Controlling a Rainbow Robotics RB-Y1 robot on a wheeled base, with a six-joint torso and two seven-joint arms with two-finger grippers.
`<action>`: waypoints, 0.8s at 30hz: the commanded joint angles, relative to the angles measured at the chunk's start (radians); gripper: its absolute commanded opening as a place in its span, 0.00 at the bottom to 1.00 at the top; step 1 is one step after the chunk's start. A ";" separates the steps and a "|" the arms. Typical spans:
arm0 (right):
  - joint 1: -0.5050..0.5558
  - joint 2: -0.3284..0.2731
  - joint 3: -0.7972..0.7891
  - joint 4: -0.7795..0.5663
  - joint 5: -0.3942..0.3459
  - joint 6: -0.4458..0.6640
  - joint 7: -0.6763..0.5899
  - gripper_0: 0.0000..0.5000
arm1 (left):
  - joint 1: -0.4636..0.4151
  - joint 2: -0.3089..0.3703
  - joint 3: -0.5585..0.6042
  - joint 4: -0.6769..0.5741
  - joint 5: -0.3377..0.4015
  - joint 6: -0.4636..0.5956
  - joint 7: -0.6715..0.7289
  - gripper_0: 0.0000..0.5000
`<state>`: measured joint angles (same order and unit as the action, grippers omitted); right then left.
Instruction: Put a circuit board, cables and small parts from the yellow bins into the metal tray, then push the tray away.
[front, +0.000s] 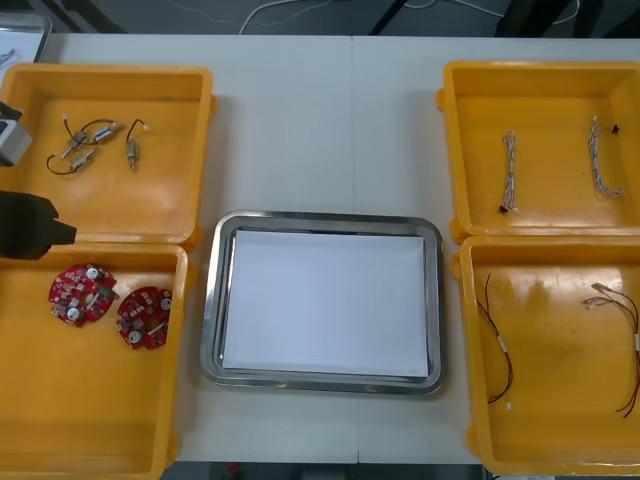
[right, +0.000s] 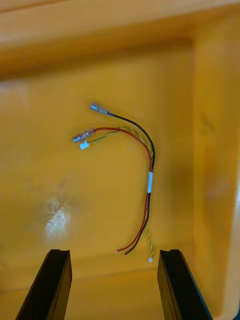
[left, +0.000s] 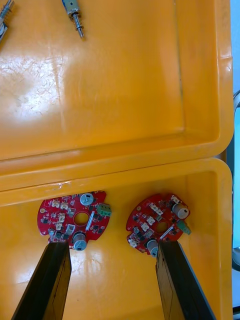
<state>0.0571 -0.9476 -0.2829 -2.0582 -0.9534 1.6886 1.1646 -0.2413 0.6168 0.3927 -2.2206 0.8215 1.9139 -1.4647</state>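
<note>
Two round red circuit boards (front: 83, 293) (front: 145, 317) lie side by side in the near left yellow bin (front: 90, 420). In the left wrist view my left gripper (left: 115, 282) is open above this bin. One board (left: 75, 220) lies just past the tip of one finger and the other board (left: 157, 225) just past the other tip; neither is between the fingers. My right gripper (right: 116, 285) is open over an orange bin floor, with a red, yellow and black cable (right: 145, 165) lying a little beyond its fingers. The metal tray (front: 212, 300), white inside, holds nothing.
Small metal parts (front: 85, 150) lie in the far left bin (front: 190, 90). Twisted blue and white cables (front: 510, 172) lie in the far right bin (front: 460, 100), and red and yellow cables (front: 495, 345) in the near right bin (front: 475, 420). My left arm's black body (front: 30, 225) shows at the table's left edge.
</note>
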 joint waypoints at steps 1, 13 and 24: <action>0.033 0.061 -0.059 0.018 0.007 -0.007 0.055 1.00 | 0.063 0.044 -0.001 -0.070 0.007 0.006 -0.069 1.00; 0.116 0.070 -0.059 0.066 0.016 -0.118 0.107 1.00 | 0.097 0.066 0.031 -0.099 -0.085 0.006 -0.075 1.00; 0.211 0.096 -0.059 0.066 0.030 -0.222 0.145 1.00 | 0.232 0.064 0.176 -0.149 -0.128 0.006 -0.100 1.00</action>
<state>0.2225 -0.8695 -0.3121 -1.9891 -0.9374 1.4843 1.2631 -0.0911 0.6440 0.5179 -2.3146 0.7117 1.9139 -1.4647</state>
